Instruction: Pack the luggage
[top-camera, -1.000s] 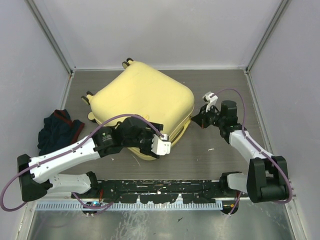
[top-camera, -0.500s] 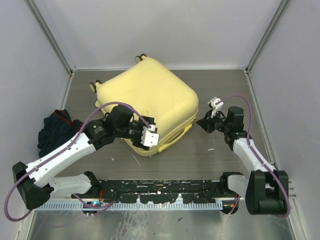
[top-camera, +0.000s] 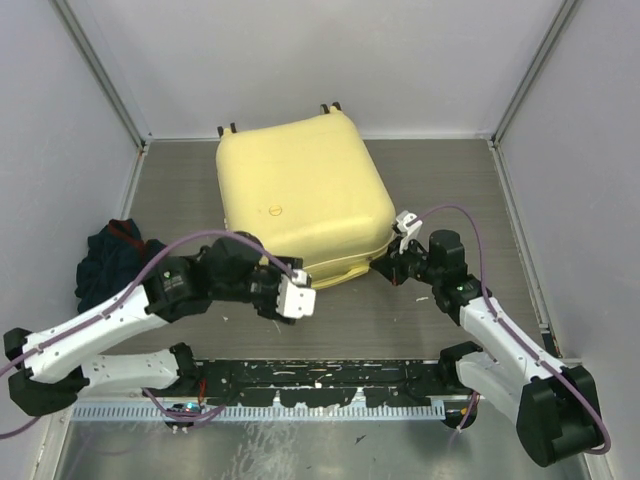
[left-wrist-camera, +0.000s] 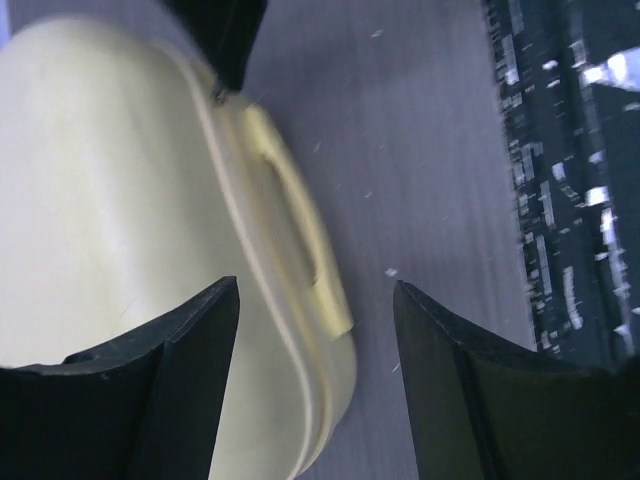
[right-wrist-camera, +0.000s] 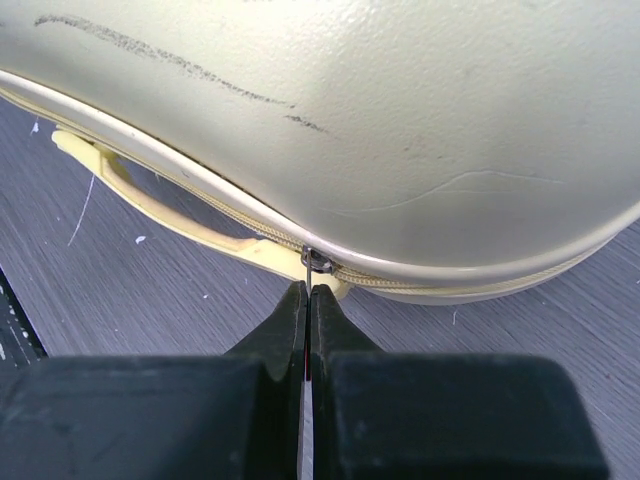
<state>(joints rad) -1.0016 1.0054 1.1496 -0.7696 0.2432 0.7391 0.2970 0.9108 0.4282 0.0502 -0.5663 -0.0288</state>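
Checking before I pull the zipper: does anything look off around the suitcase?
Yes. The luggage is closed, the right gripper pinching its zipper pull, yet a heap of dark clothes lies outside, to its left. The shell also shows dark scuff marks.

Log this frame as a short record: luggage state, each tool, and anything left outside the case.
luggage: pale yellow hard shell, lying flat on the table, closed, wheels toward the far wall
left tool: open, at the middle of the near side; handle lines up between its fingers, no contact seen
right tool: shut on the zipper pull at the near right corner
outside the case: dark clothes heaped by the left wall
packing: not done
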